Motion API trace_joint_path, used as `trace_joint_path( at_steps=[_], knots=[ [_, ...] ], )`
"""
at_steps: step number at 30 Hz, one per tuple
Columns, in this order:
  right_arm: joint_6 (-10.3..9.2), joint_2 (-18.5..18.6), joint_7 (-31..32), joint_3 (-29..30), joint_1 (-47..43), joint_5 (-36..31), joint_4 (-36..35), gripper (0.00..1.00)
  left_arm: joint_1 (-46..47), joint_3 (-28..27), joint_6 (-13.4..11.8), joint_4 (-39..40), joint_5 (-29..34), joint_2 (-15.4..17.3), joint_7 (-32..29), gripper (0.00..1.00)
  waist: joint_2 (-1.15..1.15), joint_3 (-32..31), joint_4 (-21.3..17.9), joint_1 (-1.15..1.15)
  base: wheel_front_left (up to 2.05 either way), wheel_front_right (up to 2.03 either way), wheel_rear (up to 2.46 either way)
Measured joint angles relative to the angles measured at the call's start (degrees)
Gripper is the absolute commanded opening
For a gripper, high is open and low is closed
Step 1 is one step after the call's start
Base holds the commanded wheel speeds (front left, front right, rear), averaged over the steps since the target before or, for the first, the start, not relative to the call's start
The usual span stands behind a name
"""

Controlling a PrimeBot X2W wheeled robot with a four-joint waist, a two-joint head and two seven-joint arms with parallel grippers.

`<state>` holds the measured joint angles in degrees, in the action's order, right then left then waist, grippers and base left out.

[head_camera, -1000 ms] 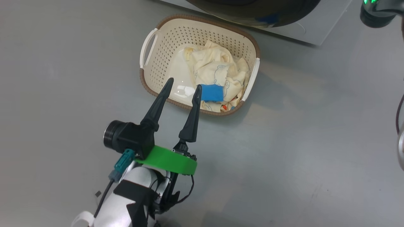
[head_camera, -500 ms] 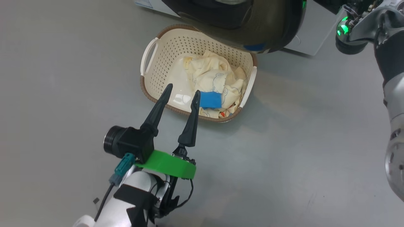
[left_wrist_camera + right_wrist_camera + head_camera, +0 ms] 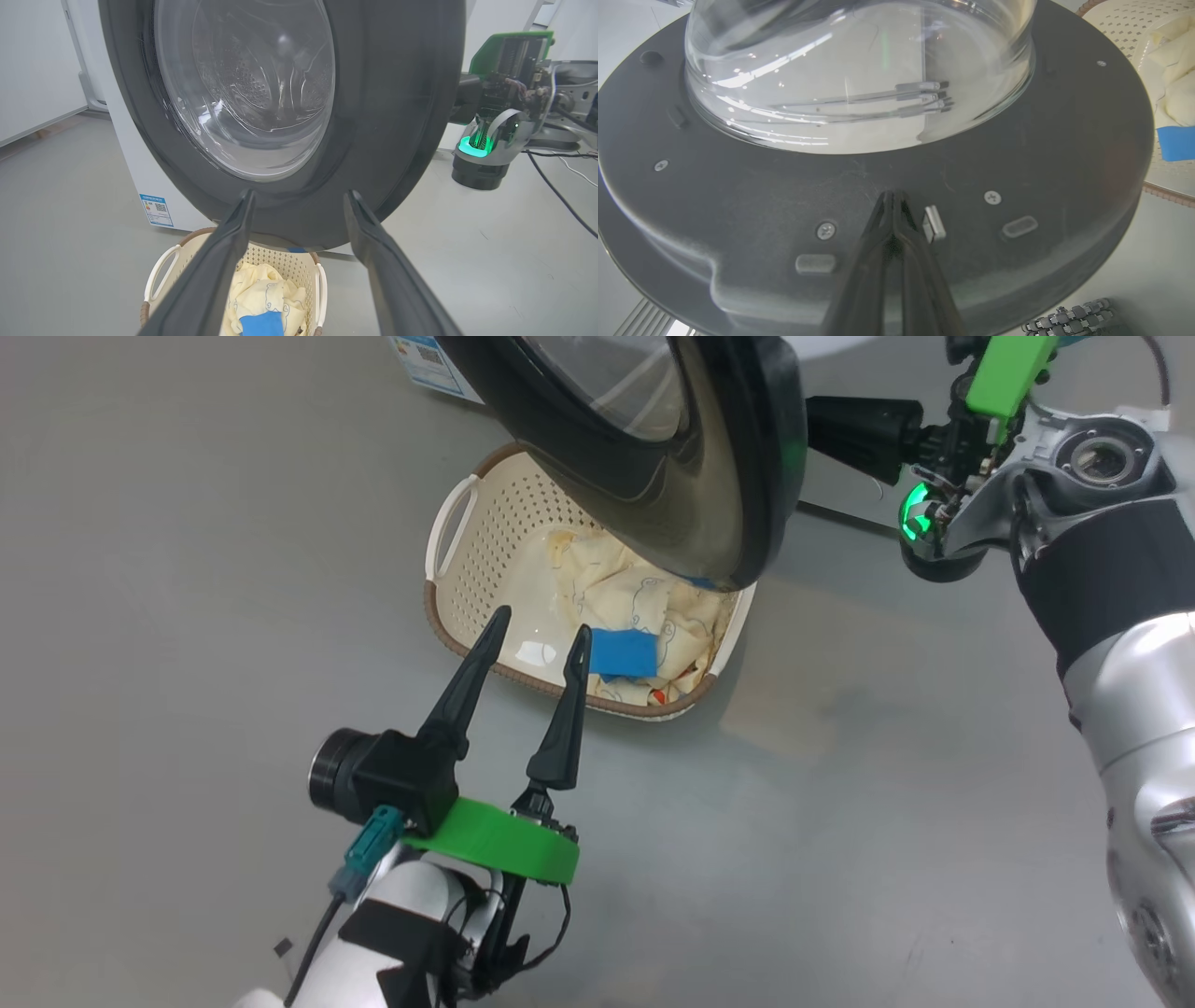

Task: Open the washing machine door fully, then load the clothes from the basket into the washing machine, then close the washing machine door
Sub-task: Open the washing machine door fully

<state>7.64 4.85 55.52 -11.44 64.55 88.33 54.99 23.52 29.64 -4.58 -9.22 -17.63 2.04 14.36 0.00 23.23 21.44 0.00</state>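
The washing machine door (image 3: 653,476) is standing ajar, overhanging the far end of the basket (image 3: 467,579) on the floor (image 3: 187,616), with the clothes (image 3: 625,607) lying inside. The left tool (image 3: 541,621) is hovering spread wide at the near rim. The right tool (image 3: 892,193), closed on nothing, is pointing at the door's inner face.

My left tool (image 3: 543,619) has two long, tapering black fingers (image 3: 465,679) on a black block with a round lens barrel (image 3: 329,775). Behind it come a bright green collar (image 3: 495,835), a teal plug (image 3: 369,840) with a black cable (image 3: 308,938), and a white forearm (image 3: 425,887) banded in black. My right arm (image 3: 1148,709) is silver, with a glowing green ring (image 3: 913,515).
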Motion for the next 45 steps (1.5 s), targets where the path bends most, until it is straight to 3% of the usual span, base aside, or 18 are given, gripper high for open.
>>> trace_joint_path(
  at_steps=[15, 31, 35, 40, 45],
  knots=[
    [0.00, -0.1, -4.7, -20.9, -4.5, 14.7, -7.7, 0.00, -0.9, -0.1, 0.0, 0.0, 0.4, 0.0, 0.0, 1.00, 0.00, -1.5, 0.7, 0.00, 0.00, 0.00, 0.00],
    [0.01, 0.5, -10.2, -29.2, -3.9, 20.9, -8.3, 0.00, -1.8, -1.4, 0.0, -0.1, 0.5, 0.0, 0.0, 1.00, 0.00, -1.8, 0.3, 0.00, 0.00, 0.00, 0.00],
    [0.00, 2.8, -12.4, -29.9, -4.0, 22.0, -9.6, 0.00, -1.8, -1.7, 0.0, -0.3, 0.6, 0.0, 0.0, 1.00, 0.00, -3.0, -0.3, 0.01, 0.00, 0.00, 0.00],
    [0.00, 8.6, -17.9, -30.0, -5.0, 22.9, -12.9, 0.00, -3.1, -3.2, 0.1, -1.1, 1.4, 0.0, 0.0, 1.00, 0.00, -5.7, -2.0, 0.01, 0.00, 0.00, 0.00],
    [0.00, 15.0, -24.6, -32.1, -10.2, 16.7, -22.6, 0.00, -5.4, -4.3, 0.9, -1.9, 2.5, 0.1, 0.0, 1.00, 0.00, -8.7, -4.1, 0.00, 0.00, 0.00, 0.00]
  ],
)
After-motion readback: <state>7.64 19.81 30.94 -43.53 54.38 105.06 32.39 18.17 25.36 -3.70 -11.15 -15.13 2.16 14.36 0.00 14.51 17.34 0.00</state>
